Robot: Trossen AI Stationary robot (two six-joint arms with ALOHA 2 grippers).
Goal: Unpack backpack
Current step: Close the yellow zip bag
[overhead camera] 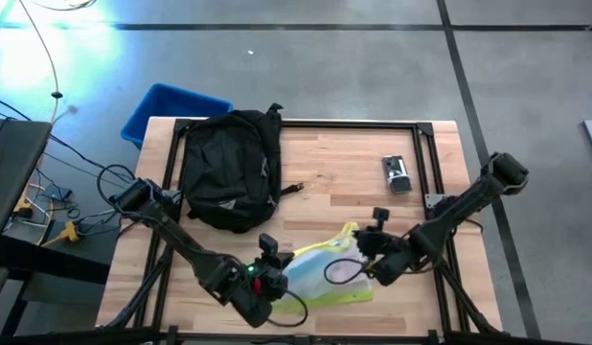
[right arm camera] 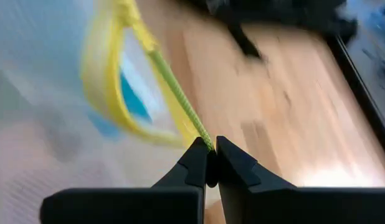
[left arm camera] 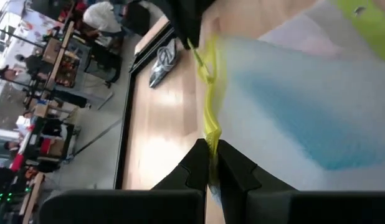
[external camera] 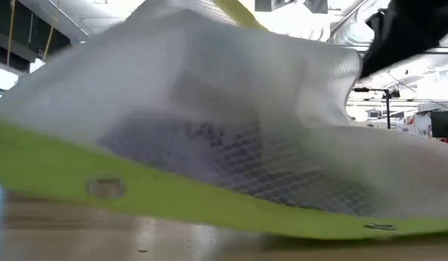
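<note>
The black backpack (overhead camera: 229, 168) lies on its back at the table's far left, and no gripper touches it. A clear pouch with a yellow edge (overhead camera: 325, 273) sits near the front edge and fills the low view (external camera: 224, 123). My left gripper (overhead camera: 286, 278) is at the pouch's left end, shut on its yellow edge (left arm camera: 210, 152). My right gripper (overhead camera: 361, 251) is at the pouch's far right end, shut on the thin pull cord of its zipper. It also shows in the left wrist view (left arm camera: 186, 25). My left gripper pinches the pouch's yellow edge (left arm camera: 211, 127) between its two shut fingers, coming slanting down from the table's left. The edge runs on from the fingers toward the other gripper. My right gripper pinches the thin yellow-green pull cord of the pouch's zipper (right arm camera: 191, 121) between its fingertips, slanting down from the table's right. The cord runs straight from the fingers to a yellow loop of edging (right arm camera: 111, 74). The pouch's lower yellow border (external camera: 209, 206) stays close over the table.
A blue plastic bin (overhead camera: 167, 110) stands off the table's far left corner. A small silver object (overhead camera: 397, 174) lies at the far right. A black metal frame (overhead camera: 430, 158) runs along the table's edges. People and desks (left arm camera: 99, 15) show in the room beyond.
</note>
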